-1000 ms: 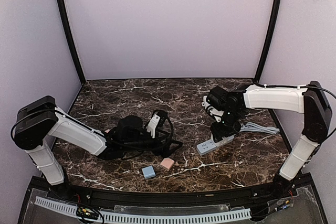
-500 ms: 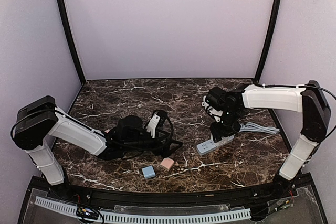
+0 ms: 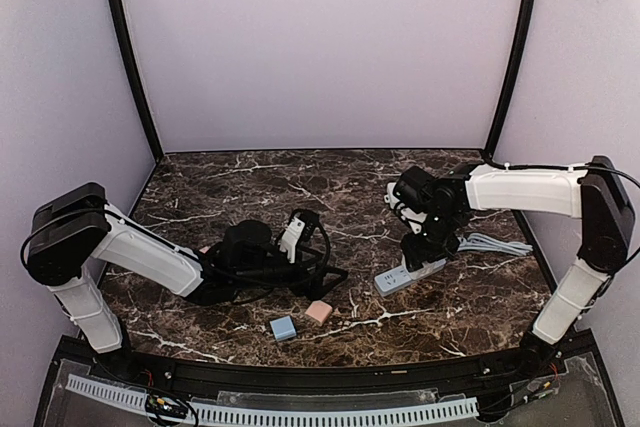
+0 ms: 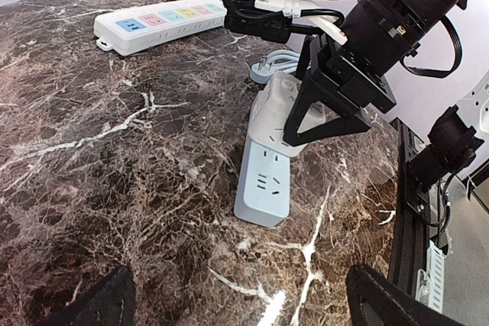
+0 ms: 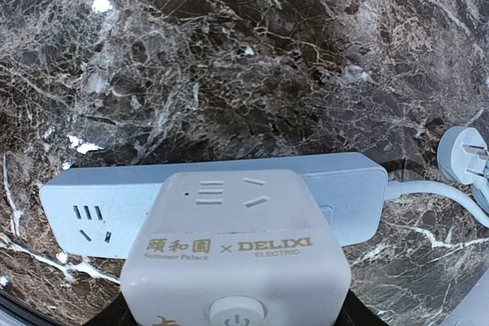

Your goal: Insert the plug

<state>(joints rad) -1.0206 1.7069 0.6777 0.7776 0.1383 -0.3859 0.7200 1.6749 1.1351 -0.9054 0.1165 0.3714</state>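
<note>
Insert step in hand: plug is at the strip, seating not confirmed.

My left tool [image 4: 243, 295] sits low over the bench [image 3: 250, 187], fingers spread wide, holding nothing. Right tool [image 3: 424, 250] pinches the white cube plug [image 5: 233, 242] by its sides, directly over the pale power strip [image 5: 92, 211], with a free socket showing beside it. The prongs are hidden, so I can't tell whether they're in. I judge this as alignment/press-in. Next move is to open the right tool and let go of the plug without dragging the strip, since nothing pins it.
</note>
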